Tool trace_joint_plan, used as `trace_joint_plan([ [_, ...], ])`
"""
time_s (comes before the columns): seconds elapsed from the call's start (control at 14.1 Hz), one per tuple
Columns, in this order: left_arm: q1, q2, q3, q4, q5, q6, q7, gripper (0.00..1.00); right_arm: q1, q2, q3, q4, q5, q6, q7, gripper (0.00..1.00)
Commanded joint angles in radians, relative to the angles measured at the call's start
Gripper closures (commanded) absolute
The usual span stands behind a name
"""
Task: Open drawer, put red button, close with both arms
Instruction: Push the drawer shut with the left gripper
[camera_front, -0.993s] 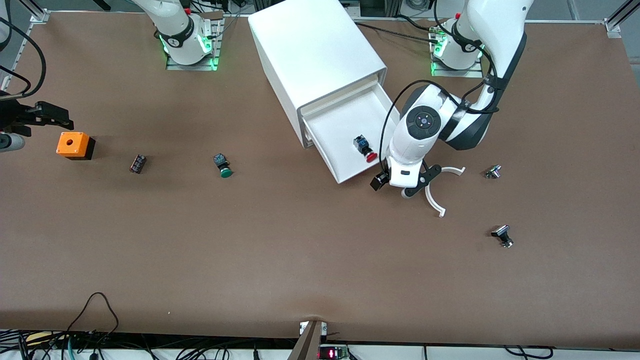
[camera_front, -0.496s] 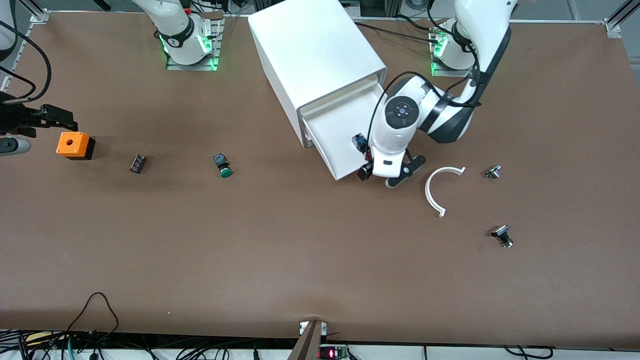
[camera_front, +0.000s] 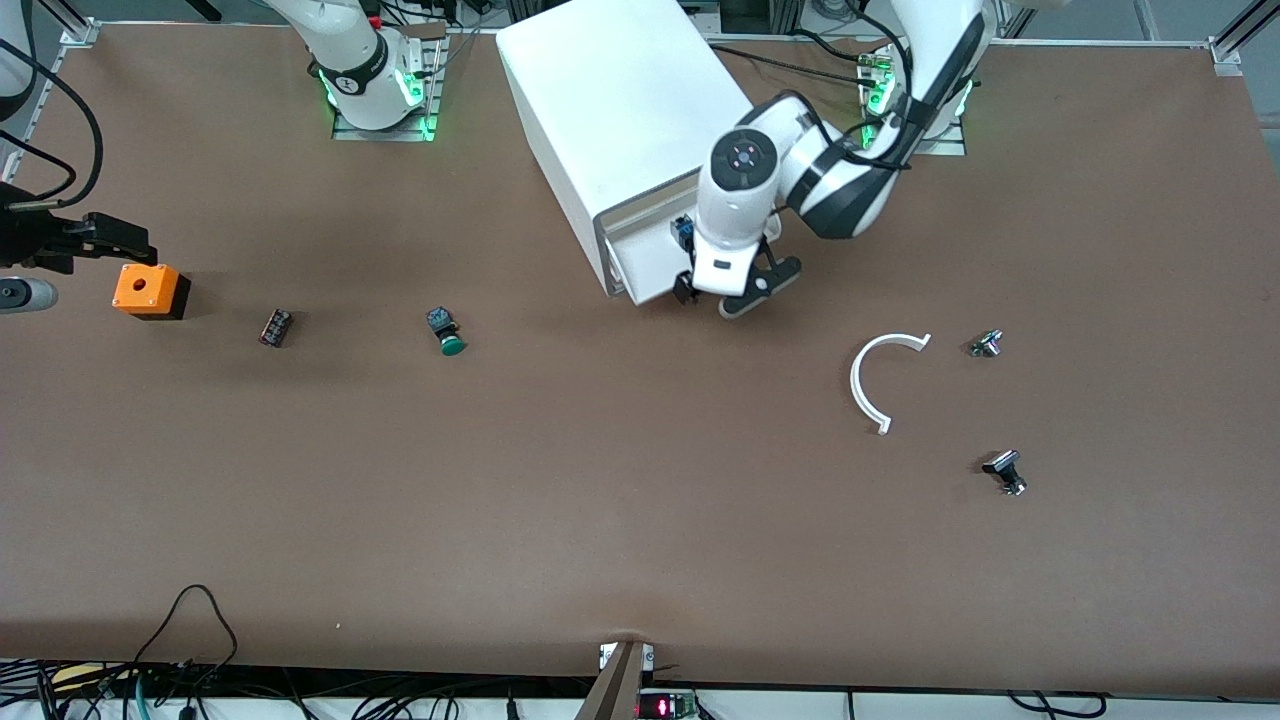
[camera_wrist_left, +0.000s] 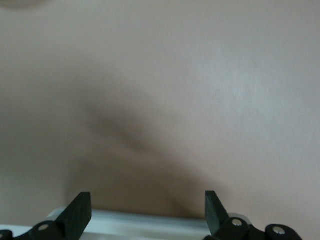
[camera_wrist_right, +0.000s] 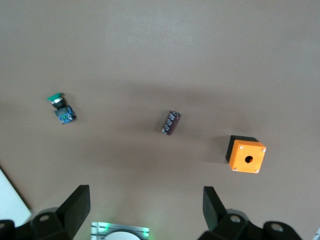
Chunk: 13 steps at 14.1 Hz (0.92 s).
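Front view: the left gripper (camera_front: 722, 297) sits at the front of the drawer (camera_front: 645, 262), nearly pushed into the cabinet (camera_front: 610, 110); the red button (camera_front: 683, 231) shows only its blue body. A green button (camera_front: 445, 331), orange box (camera_front: 150, 291) and white arc (camera_front: 872, 385) lie about the worktop (camera_front: 600, 500).

Left wrist view: fingers (camera_wrist_left: 78, 214) spread apart.

Right wrist view: the right gripper (camera_wrist_right: 145, 212) waits with its fingers apart, above the worktop. No writing is readable.
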Motion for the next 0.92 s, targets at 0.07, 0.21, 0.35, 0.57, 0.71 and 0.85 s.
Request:
trace_joint_plan([
  [0.07,-0.004,-0.074,-0.069,-0.042,-0.048,-0.056,-0.036,0.0,-0.003,-0.008,0.0,0.024,0.018,-0.01,0.093,0.0],
  [0.21,-0.004,-0.074,-0.098,-0.044,-0.058,-0.07,-0.036,0.0,-0.007,-0.009,-0.006,0.027,0.018,-0.012,0.117,0.0],
  [0.35,-0.004,-0.074,-0.12,-0.053,-0.094,-0.07,-0.037,0.0,-0.007,-0.008,-0.006,0.042,0.02,-0.012,0.151,0.0],
  [0.57,0.01,-0.08,-0.121,-0.047,-0.101,-0.08,-0.02,0.0,-0.007,-0.008,-0.008,0.045,0.02,-0.01,0.162,0.0],
  [0.71,0.076,-0.085,-0.1,-0.033,-0.101,-0.093,0.076,0.0,-0.007,-0.009,-0.023,0.047,0.021,-0.007,0.22,0.0],
  [0.85,0.148,-0.1,-0.063,-0.008,-0.101,-0.125,0.226,0.0,-0.007,-0.014,-0.065,0.051,0.066,-0.004,0.254,0.0],
])
